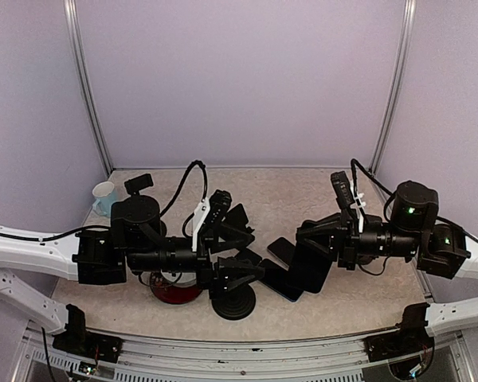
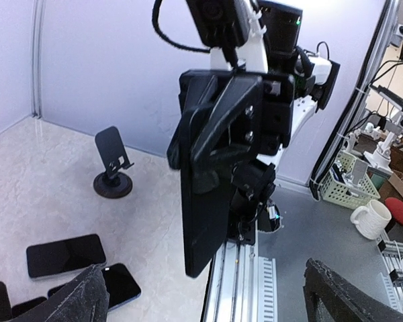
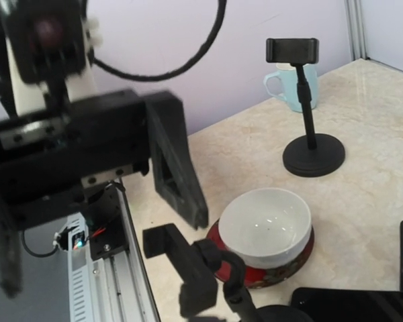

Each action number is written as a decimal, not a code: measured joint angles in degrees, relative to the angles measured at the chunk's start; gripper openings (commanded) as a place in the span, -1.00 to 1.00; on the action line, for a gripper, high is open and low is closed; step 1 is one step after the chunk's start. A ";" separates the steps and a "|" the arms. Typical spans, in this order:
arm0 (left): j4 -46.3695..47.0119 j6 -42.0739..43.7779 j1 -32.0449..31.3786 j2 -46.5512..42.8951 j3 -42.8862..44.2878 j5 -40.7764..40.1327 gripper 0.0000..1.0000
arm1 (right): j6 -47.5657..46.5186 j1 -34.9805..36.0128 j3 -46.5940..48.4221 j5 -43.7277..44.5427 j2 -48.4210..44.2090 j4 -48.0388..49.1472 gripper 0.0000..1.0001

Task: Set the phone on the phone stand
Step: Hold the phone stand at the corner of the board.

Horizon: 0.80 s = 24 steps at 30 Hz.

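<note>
Overhead, the right gripper (image 1: 312,241) is clamped tight on the phone (image 1: 311,274), with the phone stand (image 1: 233,305) just to its left. From the left wrist, the left gripper (image 2: 203,295) gapes wide and holds nothing. From the right wrist, the stand rises before a white bowl (image 3: 269,225).

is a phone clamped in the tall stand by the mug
No, the stand holds nothing; the mug shows behind it.

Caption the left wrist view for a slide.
Right end effector grips a phone; a phone stand and spare phones sit on the table behind.

Bowl (image 3: 265,225) on plate (image 3: 269,276); mug (image 3: 282,84) beside phone stand (image 3: 309,114).
</note>
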 measured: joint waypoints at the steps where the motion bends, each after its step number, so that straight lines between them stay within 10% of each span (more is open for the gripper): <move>1: -0.24 -0.26 -0.02 -0.70 -1.36 -0.35 0.97 | 0.00 0.00 -0.09 0.13 0.00 0.00 -1.00; 24: 1.25 -3.58 3.17 -8.66 -13.92 -0.24 0.85 | -0.28 0.00 -0.28 0.22 1.79 -0.09 -1.00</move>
